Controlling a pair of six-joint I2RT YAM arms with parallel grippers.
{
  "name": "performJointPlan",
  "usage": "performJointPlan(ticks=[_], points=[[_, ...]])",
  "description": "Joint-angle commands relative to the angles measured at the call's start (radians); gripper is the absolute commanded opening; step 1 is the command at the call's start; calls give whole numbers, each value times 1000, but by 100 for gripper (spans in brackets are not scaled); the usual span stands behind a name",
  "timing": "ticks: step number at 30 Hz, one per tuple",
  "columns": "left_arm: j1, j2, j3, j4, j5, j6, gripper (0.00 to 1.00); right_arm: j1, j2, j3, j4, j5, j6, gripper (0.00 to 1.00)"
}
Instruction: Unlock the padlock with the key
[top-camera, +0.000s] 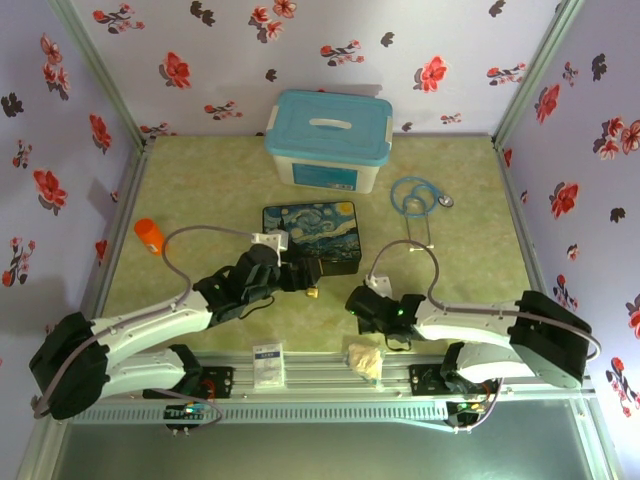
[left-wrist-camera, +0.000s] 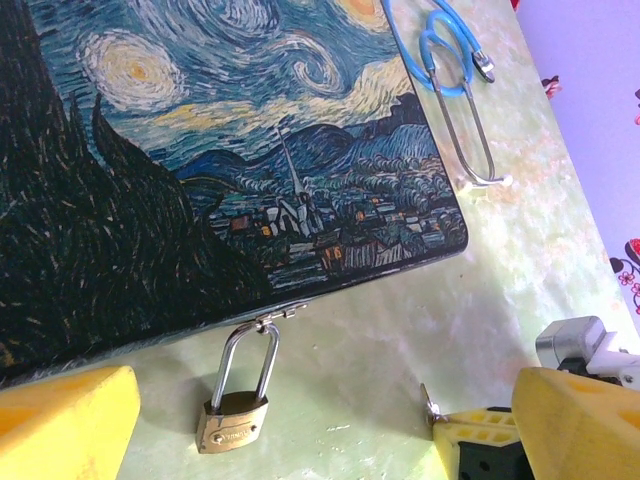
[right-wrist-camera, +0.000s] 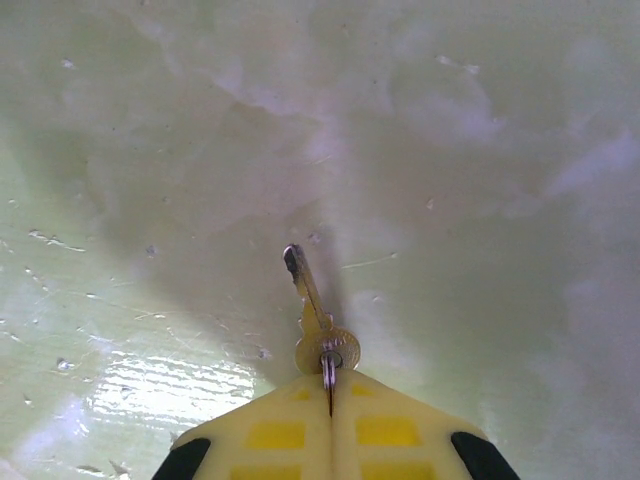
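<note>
The padlock (left-wrist-camera: 233, 420) hangs off the near edge of the painted box (left-wrist-camera: 200, 180). Its silver shackle is closed and hooked through the little hasp there, and its small brass body lies flat on the table (left-wrist-camera: 380, 330), bottom end pointing away from the box. Now the key (right-wrist-camera: 308, 300): slim, with a dark-tipped blade and a round brassy head. It's pinched by the small metal ring through its head in the right gripper (right-wrist-camera: 330, 395), blade poking straight out ahead, low over the table. It's near the padlock, off to one side, not touching.
</note>
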Motion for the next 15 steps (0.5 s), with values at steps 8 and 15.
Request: performJointPlan(ticks=[8, 15], points=[[-22, 31, 86, 35, 13, -6, 91, -95, -270, -87, 27, -76, -108, 0], [-23, 92, 142, 88, 56, -33, 88, -108, -388, -51, 65, -114, -246, 0]])
